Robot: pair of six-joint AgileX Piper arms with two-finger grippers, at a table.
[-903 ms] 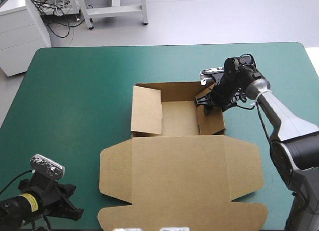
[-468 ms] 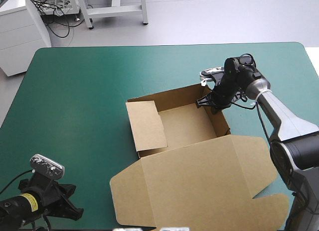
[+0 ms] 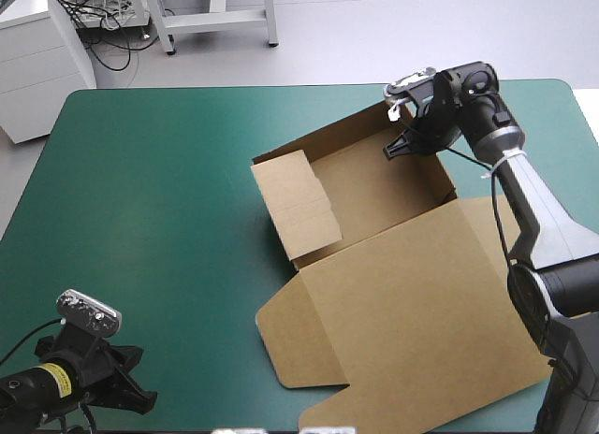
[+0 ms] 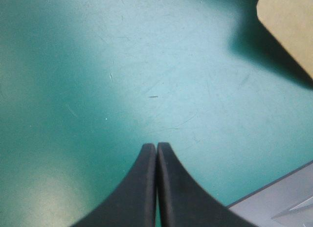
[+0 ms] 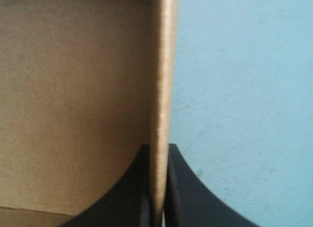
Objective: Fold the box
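A table (image 3: 159,191) with a teal-green cover stands on a pale grey floor (image 3: 393,32). Beyond its far edge: a white cabinet (image 3: 37,79), a white frame (image 3: 215,21), loose cables (image 3: 98,22).

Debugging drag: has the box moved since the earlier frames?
Yes. The box has turned counterclockwise and slid toward the table's right edge, its wall in the right gripper.

No readable text or numbers.
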